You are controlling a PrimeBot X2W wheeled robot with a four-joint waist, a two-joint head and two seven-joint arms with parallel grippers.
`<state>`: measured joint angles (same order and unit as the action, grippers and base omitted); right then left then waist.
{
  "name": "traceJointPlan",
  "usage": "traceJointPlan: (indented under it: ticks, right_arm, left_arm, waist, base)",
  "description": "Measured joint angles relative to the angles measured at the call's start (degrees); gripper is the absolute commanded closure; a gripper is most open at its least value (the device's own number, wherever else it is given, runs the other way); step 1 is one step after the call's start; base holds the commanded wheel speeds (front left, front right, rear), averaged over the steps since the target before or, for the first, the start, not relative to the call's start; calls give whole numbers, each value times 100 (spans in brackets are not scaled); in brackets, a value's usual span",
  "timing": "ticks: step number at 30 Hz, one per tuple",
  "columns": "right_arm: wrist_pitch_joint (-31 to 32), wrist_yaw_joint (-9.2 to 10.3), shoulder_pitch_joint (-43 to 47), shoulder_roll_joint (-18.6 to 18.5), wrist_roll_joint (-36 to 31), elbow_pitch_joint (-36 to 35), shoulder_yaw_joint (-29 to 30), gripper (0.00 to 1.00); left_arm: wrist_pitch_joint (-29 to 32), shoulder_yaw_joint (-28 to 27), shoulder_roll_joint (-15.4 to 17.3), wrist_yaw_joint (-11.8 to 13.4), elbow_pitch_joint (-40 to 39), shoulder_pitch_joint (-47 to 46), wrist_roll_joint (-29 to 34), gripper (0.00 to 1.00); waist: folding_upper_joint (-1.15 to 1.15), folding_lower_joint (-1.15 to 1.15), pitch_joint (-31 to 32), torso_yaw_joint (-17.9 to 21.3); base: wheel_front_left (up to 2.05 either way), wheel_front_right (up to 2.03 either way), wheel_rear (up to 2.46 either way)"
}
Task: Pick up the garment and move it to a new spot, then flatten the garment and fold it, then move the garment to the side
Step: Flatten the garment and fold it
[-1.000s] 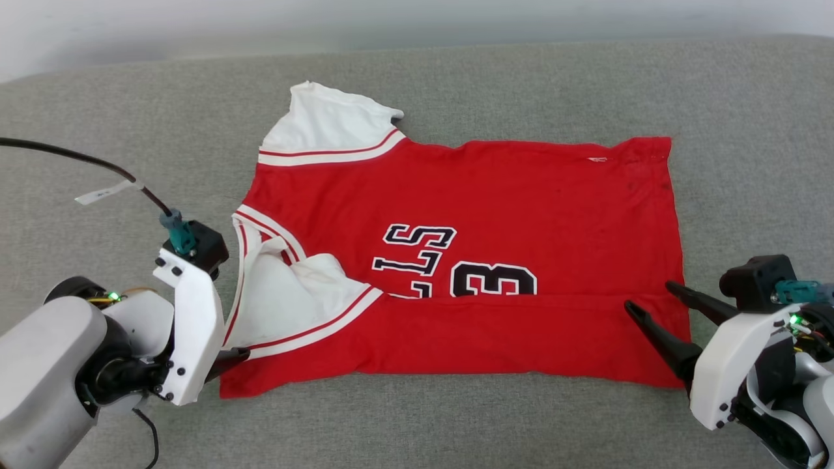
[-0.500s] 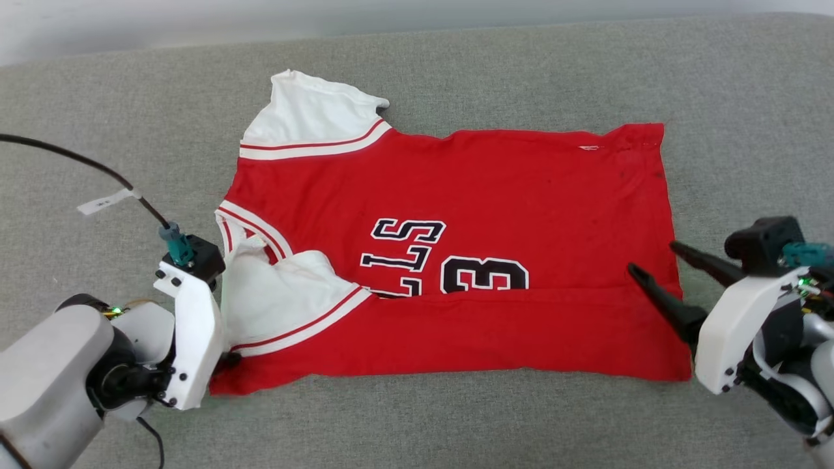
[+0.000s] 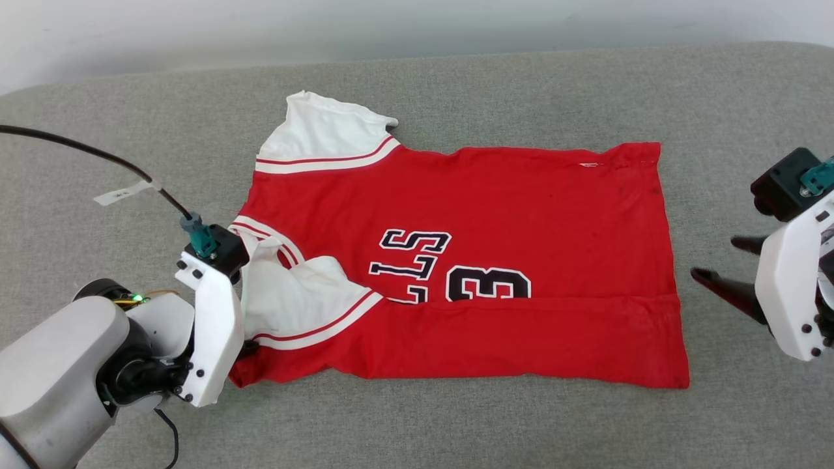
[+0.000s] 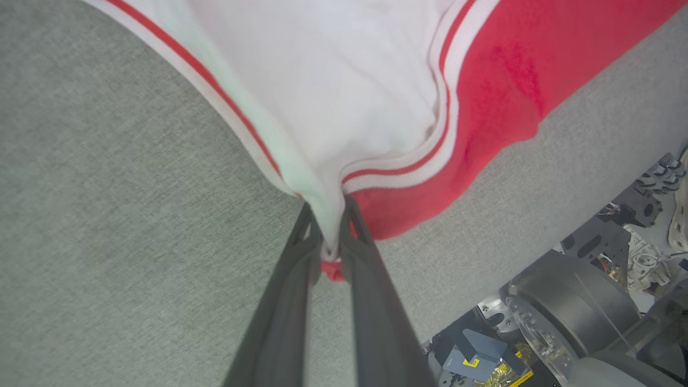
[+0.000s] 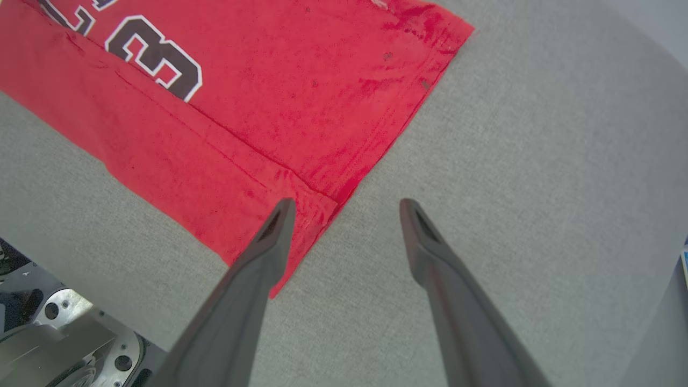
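On the garment (image 3: 488, 215), left hand (image 4: 331, 236) pinches the sleeve corner; right hand (image 5: 346, 205) gapes empty.

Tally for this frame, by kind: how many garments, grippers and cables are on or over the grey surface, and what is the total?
Garments: 1, the garment, red with white sleeves.
Grippers: 2, the left gripper shut on the garment's sleeve edge, the right gripper open.
Cables: 1, a black cable with a white tag.
Total: 4

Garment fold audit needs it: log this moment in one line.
left gripper: shut on garment, sleeve corner | right gripper: open, beside hem | garment: near edge folded over
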<state>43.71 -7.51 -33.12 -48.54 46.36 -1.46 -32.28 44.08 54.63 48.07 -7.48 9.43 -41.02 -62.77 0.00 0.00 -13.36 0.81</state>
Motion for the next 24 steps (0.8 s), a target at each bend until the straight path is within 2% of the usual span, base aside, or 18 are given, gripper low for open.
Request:
traceJointPlan:
  ticks: [4,8,13,18,24]
  right_arm:
    - [824,0,-55,-99,357,216,-107,0]
    - [1147,0,46,27,490,466,-208,0]
    - [1148,0,367,413,510,859,-341,0]
    - [869,1,502,789,499,1214,-433,0]
    - [655,1,489,864,426,1434,-643,0]
  left_arm:
    - [-37,76,29,0,-129,-52,0,100]
    - [-94,133,24,0,-191,-79,8,100]
    - [-142,227,23,0,-229,-130,48,100]
    - [-200,246,77,0,-237,-152,41,100]
    - [-278,287,89,0,-219,-147,20,100]
  waist:
    - [0,0,-2,-48]
    - [0,0,-55,-97]
    - [0,0,-133,-145]
    - [0,0,-236,-150]
    - [0,0,-311,-153]
  base:
    - [0,0,0]
    - [0,0,0]
    - [0,0,0]
    - [0,0,0]
    - [0,0,0]
